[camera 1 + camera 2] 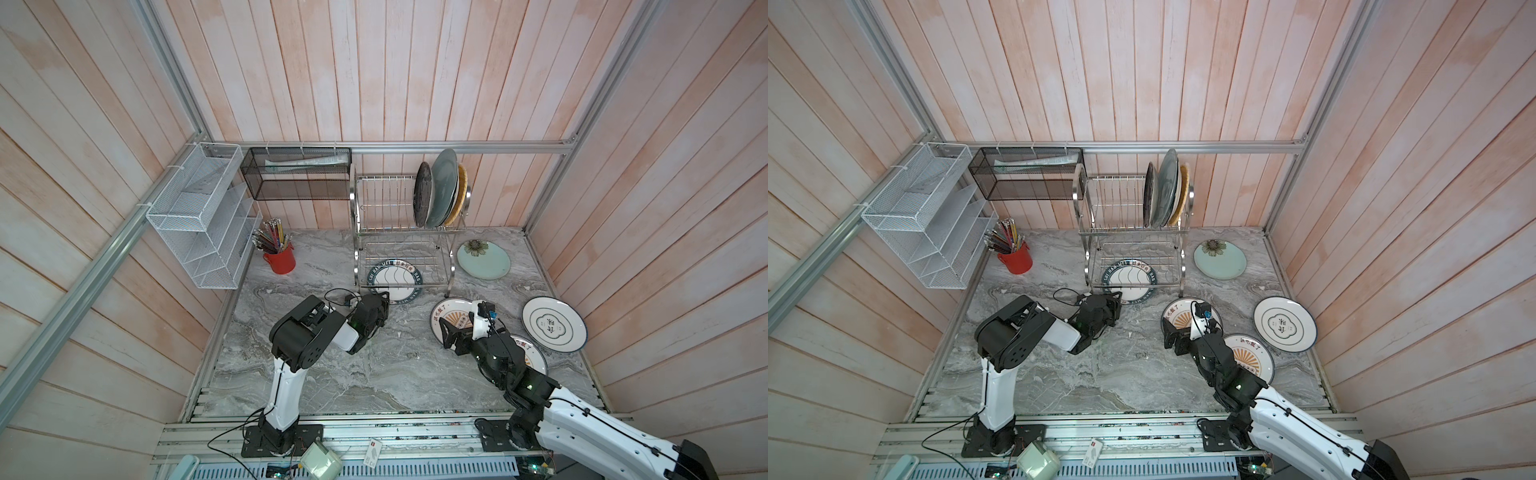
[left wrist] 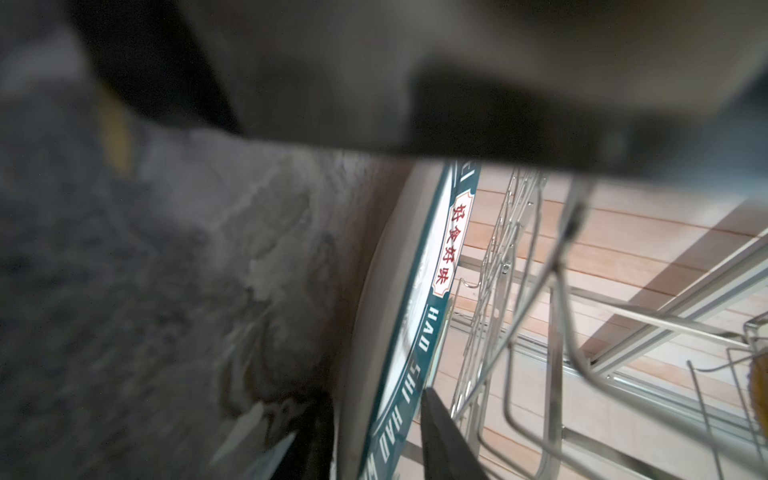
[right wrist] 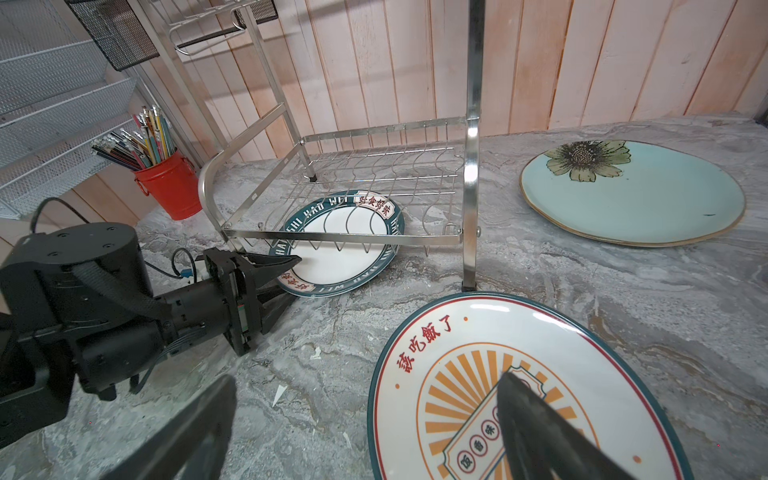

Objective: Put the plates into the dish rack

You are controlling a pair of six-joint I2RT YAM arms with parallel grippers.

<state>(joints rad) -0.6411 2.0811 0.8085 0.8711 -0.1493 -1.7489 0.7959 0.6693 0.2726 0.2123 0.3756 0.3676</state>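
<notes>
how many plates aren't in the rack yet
5. Green-lettered plate under the dish rack's lower tier, its rim between the fingers of the left gripper; mint flower plate right of the rack; two orange-sunburst plates by the right arm; blue-ring plate beside them. None seems hidden.

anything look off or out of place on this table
Yes: the green-lettered plate lies face up on the table, partly tucked under the lower tier of the dish rack instead of standing in its slots. The left gripper straddles its near rim. Small white flecks also litter the table.
</notes>
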